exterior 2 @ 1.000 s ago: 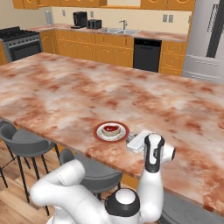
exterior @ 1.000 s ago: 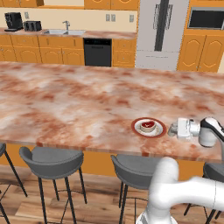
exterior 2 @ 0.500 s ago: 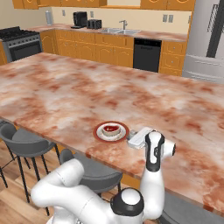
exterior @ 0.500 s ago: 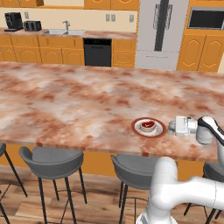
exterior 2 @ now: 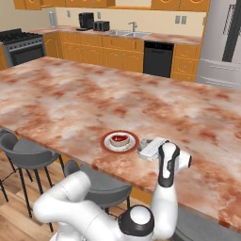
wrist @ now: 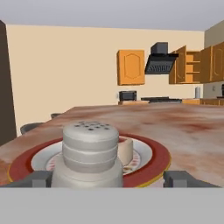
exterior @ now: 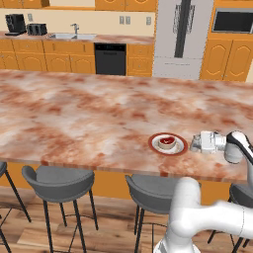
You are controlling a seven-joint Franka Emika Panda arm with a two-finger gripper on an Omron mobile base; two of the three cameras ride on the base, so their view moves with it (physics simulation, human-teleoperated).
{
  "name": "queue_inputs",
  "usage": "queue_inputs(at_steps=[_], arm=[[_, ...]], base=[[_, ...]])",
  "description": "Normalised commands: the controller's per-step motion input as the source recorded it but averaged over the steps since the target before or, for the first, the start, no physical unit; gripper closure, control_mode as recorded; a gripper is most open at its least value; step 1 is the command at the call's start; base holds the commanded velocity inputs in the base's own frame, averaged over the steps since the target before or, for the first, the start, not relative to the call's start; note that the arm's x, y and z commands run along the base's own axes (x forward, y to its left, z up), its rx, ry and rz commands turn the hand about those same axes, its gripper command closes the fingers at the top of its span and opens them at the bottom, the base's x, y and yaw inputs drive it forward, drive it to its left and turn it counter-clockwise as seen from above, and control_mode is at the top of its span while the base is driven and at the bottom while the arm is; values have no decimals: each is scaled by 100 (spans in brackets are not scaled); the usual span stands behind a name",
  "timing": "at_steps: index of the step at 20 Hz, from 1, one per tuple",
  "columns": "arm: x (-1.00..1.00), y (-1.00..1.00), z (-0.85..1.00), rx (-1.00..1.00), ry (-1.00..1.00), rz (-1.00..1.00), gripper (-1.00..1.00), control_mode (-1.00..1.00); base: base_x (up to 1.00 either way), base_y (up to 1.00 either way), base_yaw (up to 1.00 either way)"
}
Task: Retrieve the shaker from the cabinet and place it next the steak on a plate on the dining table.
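On the dining table (exterior: pixel 89 118): the plate (exterior: pixel 168 144) sits near the front edge, with the steak (exterior: pixel 167 141) on its white centre.
Shaker (wrist: pixel 89 151): upright on the marbled top, just beside the plate on the arm's side, perforated cap up.
Gripper (wrist: pixel 107 178): low over the table, fingers (wrist: pixel 37 178) spread wide to either side of the shaker, clear of it.
Cabinet (wrist: pixel 192 63): far wall, door open.
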Motion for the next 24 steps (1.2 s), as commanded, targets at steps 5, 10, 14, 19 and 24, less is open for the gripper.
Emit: queue_inputs(at_steps=[5,10,14,19,24], arm=[[-21,-1,0,0,-4,0,-100,-100],[-38,-10,0,1,-12,0,-100,-100],[-26,-37,0,5,-15,0,-100,-100],[-7,-18,16,4,-19,-1,-100,-100],[-21,8,85,0,-23,-9,-100,-100]], base=[[0,0,0],[0,0,0],[0,0,0],[0,0,0],[0,0,0]])
